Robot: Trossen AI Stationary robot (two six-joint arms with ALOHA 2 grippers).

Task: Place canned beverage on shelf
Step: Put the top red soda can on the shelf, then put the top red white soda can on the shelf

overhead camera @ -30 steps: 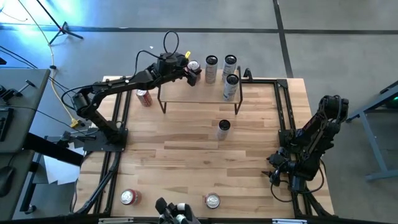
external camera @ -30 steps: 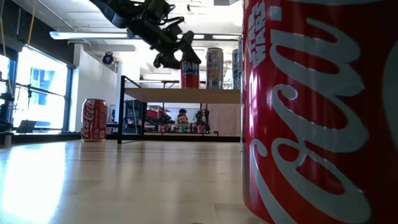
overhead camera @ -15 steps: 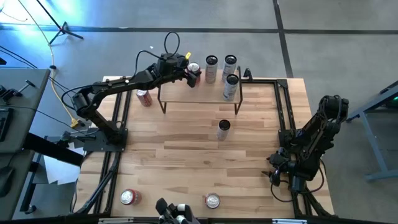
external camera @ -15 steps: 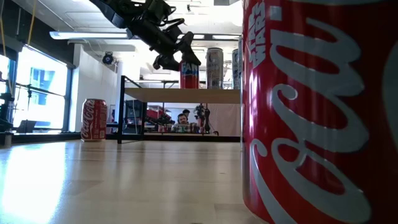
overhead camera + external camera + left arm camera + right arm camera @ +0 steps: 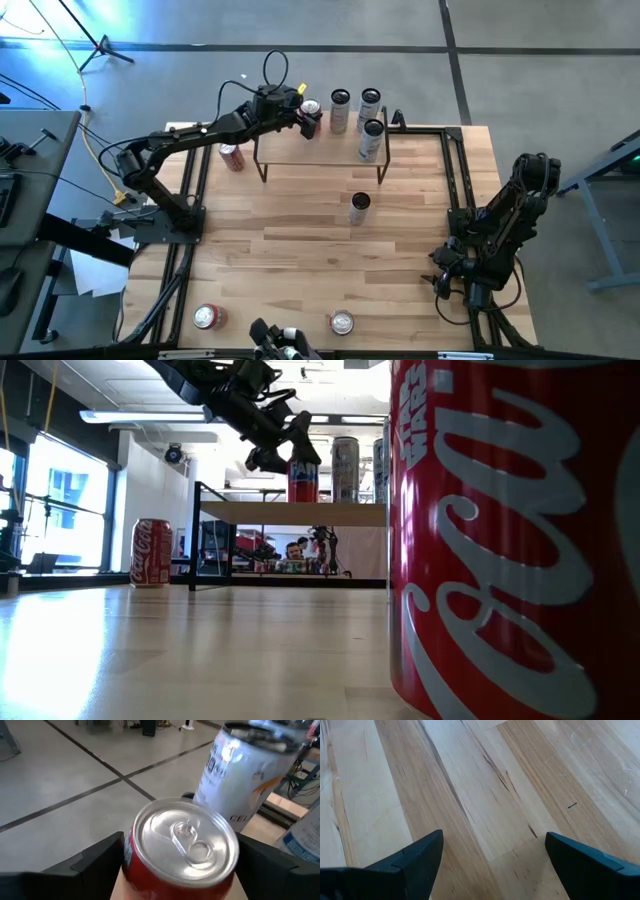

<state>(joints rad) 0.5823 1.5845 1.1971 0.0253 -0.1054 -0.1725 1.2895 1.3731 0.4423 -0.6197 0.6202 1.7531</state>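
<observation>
We are working left gripper (image 5: 311, 118) at shelf (image 5: 300, 150) far edge. Red can (image 5: 180, 851) is sitting between jaws, upright on plank, so it stands beside other cans. Jaws are standing spread, small gaps showing either side of can: grip looks released, letting can rest on its own base. White can (image 5: 245, 775) is standing just beyond jaws, same row. Right gripper (image 5: 490, 865) is waiting near own table corner, jaws parted over bare wood, gripping nothing. Spare cans are lying well apart from jaws.

Four cans (image 5: 340, 110) on the shelf (image 5: 320, 150); another can (image 5: 360, 208) in front.
</observation>
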